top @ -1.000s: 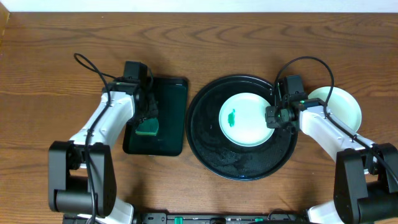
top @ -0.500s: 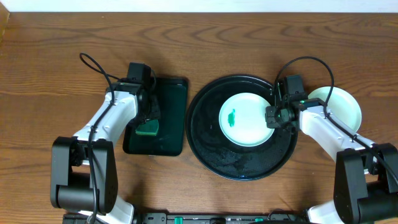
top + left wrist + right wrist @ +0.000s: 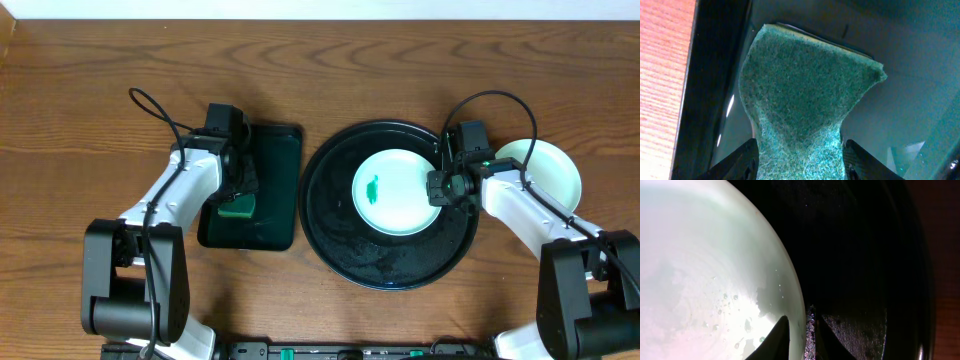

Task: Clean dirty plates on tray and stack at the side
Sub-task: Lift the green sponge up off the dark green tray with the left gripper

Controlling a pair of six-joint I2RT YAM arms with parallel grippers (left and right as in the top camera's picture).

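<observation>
Green sponge (image 3: 805, 95) is between left gripper's open fingers inside rectangular tray (image 3: 715, 75). Smeared plate (image 3: 400, 195) rim is between right gripper's fingers on round tray (image 3: 855, 255).

The table (image 3: 100, 80) is brown wood with a plain grain and a dull sheen. On it, the round tray (image 3: 330, 235) is glossy black and speckled with droplets, and the plate (image 3: 400, 205) in it is smooth, pale, shiny and wet in patches. Beside the round tray, the rectangular tray (image 3: 275, 200) is dark and glossy, holding a coarse, fibrous green sponge (image 3: 805, 100).
</observation>
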